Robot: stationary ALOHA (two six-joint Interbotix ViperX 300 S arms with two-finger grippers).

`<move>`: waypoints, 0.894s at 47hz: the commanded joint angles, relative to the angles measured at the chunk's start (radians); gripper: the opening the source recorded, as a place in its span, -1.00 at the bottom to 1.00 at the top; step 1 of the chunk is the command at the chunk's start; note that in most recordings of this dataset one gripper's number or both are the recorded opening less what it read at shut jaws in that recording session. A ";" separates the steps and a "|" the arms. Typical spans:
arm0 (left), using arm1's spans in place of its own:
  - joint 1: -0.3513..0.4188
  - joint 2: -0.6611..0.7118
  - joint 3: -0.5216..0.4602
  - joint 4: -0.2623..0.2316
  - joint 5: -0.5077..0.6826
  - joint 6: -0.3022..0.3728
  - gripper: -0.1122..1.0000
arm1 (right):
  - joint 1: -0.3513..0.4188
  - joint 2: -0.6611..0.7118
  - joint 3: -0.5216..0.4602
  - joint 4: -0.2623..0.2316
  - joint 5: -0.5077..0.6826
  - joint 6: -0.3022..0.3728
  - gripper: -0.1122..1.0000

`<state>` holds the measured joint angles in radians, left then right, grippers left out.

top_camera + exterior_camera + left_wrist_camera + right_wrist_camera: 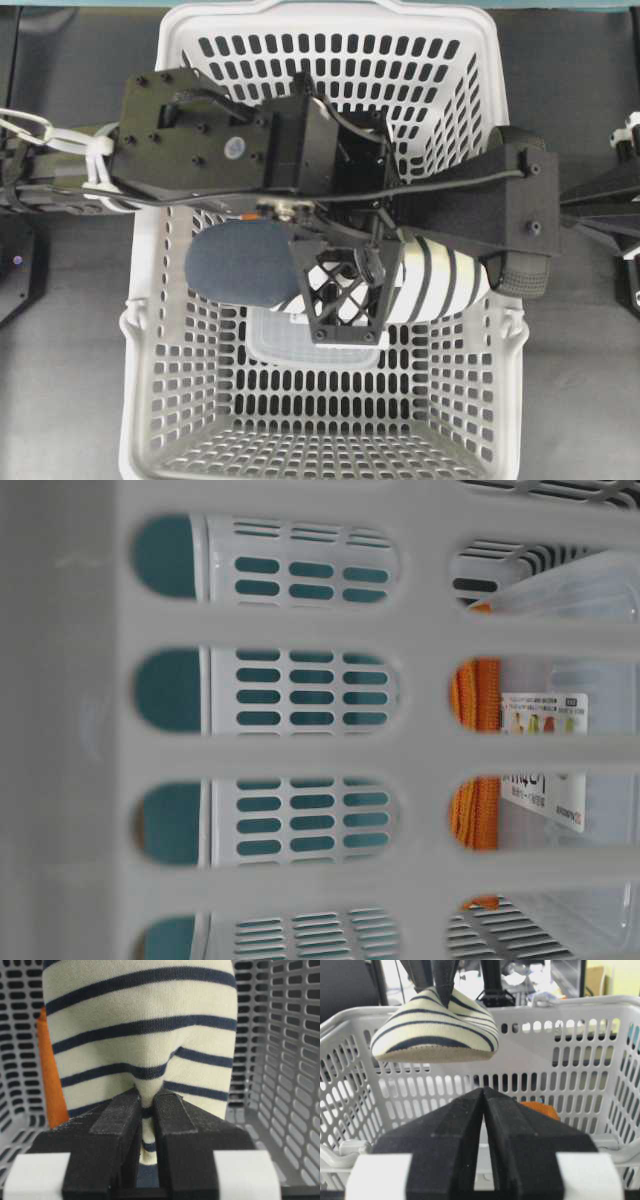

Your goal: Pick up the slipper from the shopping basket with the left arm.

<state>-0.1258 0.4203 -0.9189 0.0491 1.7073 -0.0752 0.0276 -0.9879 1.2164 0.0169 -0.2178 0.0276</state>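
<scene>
The slipper point(440, 280), cream with navy stripes and a dark navy insole point(240, 262), hangs crosswise over the light grey shopping basket point(480, 90). My left gripper point(147, 1095) is shut on a pinched fold of the slipper's striped upper point(140, 1025). Its lattice body point(340, 300) sits over the slipper's middle. In the right wrist view the slipper point(435, 1030) hangs at about rim height, clear of the basket floor, under the left fingers point(442, 980). My right gripper point(484, 1091) is shut and empty, just outside the basket's wall point(545, 1060).
A folded orange cloth point(50, 1085) lies in the basket and shows through the slots point(478, 750). A clear plastic container with a label point(545, 770) lies on the basket floor point(280, 340). The right arm point(525, 210) stays outside the basket's right rim.
</scene>
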 commanded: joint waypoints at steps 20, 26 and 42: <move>0.009 -0.080 0.249 0.003 -0.167 -0.006 -0.70 | 0.002 0.000 -0.006 0.005 -0.002 0.000 -0.80; 0.009 -0.117 0.319 0.003 -0.183 -0.017 -0.70 | 0.002 -0.002 -0.005 0.005 0.000 -0.002 -0.80; 0.006 -0.127 0.337 0.003 -0.215 -0.014 -0.70 | 0.002 -0.003 -0.006 0.005 0.000 0.000 -0.80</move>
<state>-0.1166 0.3298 -0.5722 0.0491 1.4987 -0.0905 0.0276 -0.9956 1.2180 0.0169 -0.2132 0.0261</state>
